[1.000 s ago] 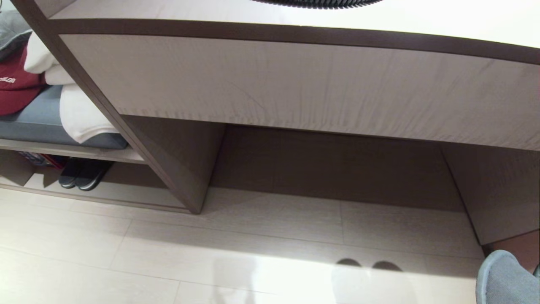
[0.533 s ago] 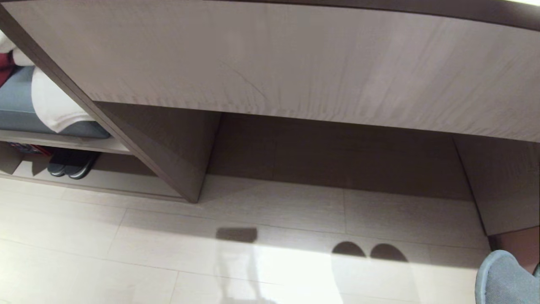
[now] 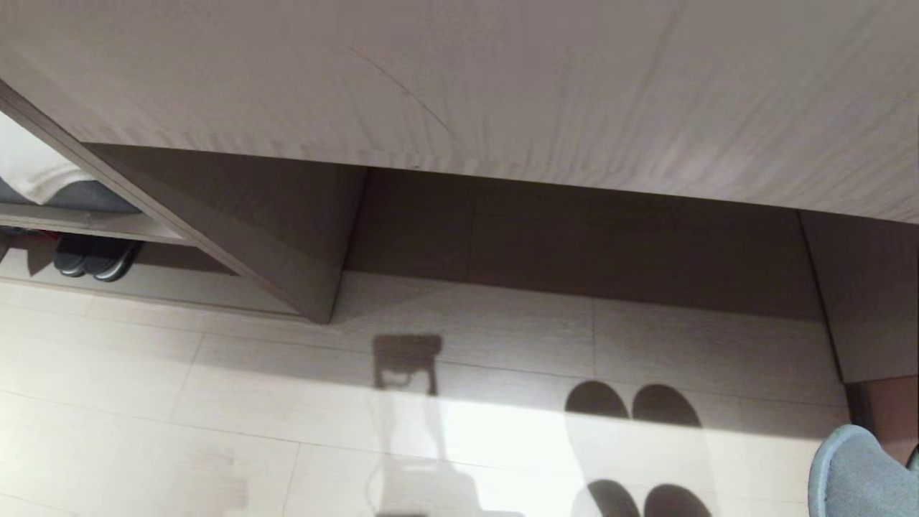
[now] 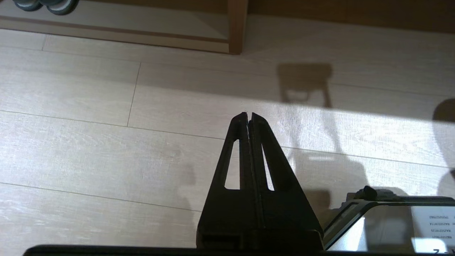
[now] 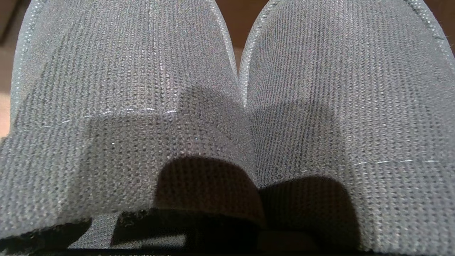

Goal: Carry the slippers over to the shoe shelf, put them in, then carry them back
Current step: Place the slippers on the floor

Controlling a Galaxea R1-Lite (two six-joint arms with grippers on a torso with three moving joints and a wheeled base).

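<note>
— Two slippers side by side, toes forward, clamped in the right tool above the floor
— And the left tool?
— Shut on nothing, over bare floor near the shoe shelf

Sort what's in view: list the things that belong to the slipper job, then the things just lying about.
Belongs to the job:
- the slippers, held in the right gripper
- the shoe shelf, at the far left
- the left gripper, shut, idle above the floor

Just lying about:
- the dark pair already on the shelf
- white cloth
- the counter front
</note>
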